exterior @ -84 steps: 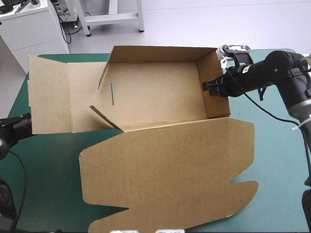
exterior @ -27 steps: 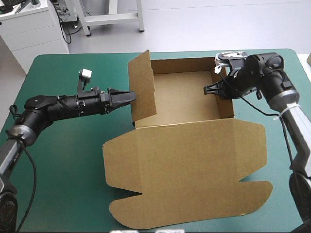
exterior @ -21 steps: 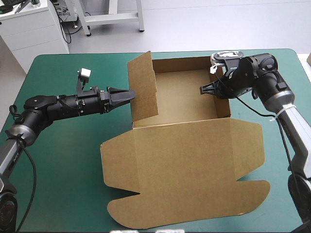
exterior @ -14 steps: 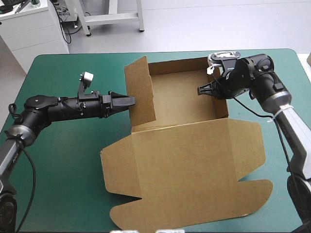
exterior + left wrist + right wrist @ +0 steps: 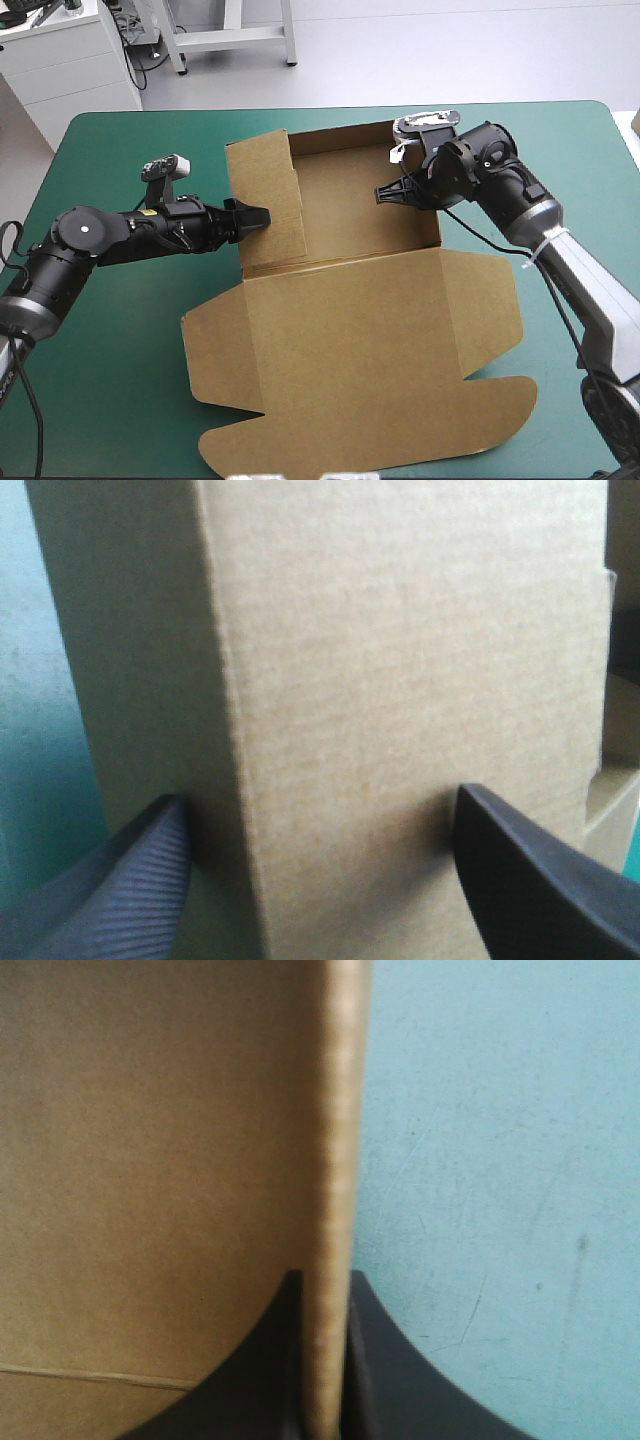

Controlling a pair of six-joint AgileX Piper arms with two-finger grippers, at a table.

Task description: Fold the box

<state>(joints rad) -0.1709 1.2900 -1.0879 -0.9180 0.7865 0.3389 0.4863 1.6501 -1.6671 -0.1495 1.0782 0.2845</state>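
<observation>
Walls stand raised on the brown box (image 5: 350, 210) in high view, lid (image 5: 370, 350) flat on its near side, teal-green cover (image 5: 110, 340) showing left, right and beyond it. At its left wall the left gripper (image 5: 262, 215), at its right wall the right gripper (image 5: 380, 194). Left wrist view: black fingers (image 5: 120, 880) spread wide, upright board between them. Right wrist view: fingers (image 5: 390, 1360) pinching the box wall's edge, cover beside it.

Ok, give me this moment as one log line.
box: tray open, walls up, lid flat | left tool: open, against left wall outside | right tool: shut on right wall edge
</observation>
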